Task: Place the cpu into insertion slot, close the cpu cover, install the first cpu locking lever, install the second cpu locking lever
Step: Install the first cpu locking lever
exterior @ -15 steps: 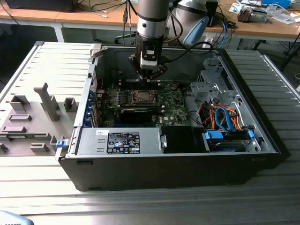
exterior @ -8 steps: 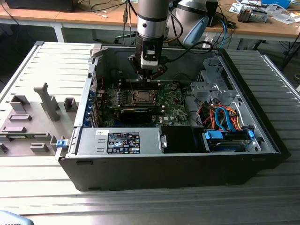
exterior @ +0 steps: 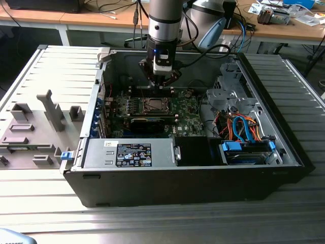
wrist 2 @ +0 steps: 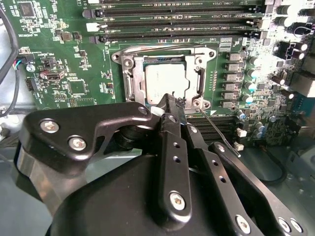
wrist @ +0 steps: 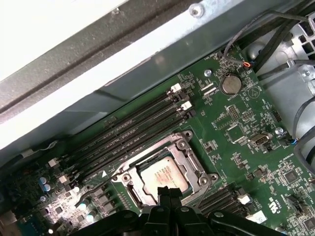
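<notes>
The cpu (wrist 2: pixel 165 81) (wrist: pixel 162 174) lies flat in the insertion slot (exterior: pixel 152 105) on the green board, its silver-grey top showing. The cpu cover (wrist 2: pixel 132 73) (wrist: pixel 193 164), a silver frame, lies down around it. A thin wire locking lever (wrist 2: pixel 221 135) sticks out slantwise from one corner of the socket. My gripper (wrist 2: pixel 170 104) (wrist: pixel 167 192) (exterior: pixel 161 84) hovers just above the socket's edge near that corner. Its black fingertips are pressed together with nothing between them.
Black memory slots (wrist 2: pixel 177 22) run beside the socket, and a coin battery (wrist: pixel 230 83) sits on the board. The metal case wall (wrist: pixel 147 59) rises close behind. A silver-grey labelled box (exterior: pixel 133 154), a long black card (exterior: pixel 147 123) and orange and blue cables (exterior: pixel 241 127) fill the case.
</notes>
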You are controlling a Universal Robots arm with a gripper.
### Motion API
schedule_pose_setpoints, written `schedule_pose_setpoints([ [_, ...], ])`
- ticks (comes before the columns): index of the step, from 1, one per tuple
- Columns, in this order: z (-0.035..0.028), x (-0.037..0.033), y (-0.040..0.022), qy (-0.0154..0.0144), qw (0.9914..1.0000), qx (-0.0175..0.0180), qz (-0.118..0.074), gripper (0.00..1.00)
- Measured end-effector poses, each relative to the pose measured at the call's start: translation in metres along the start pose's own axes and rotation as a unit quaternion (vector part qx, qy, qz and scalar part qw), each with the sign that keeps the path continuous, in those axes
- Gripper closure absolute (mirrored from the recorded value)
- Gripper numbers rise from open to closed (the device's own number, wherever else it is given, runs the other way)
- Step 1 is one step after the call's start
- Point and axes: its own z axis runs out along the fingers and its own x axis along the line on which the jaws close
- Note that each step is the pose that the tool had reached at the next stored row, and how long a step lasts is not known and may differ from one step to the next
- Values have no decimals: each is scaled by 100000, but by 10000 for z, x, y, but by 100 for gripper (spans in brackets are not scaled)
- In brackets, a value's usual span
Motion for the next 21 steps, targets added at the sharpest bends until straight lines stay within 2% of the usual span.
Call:
schedule_pose_setpoints([
  [21, 0, 0, 0, -144, 99944, 2, -3352, 89],
])
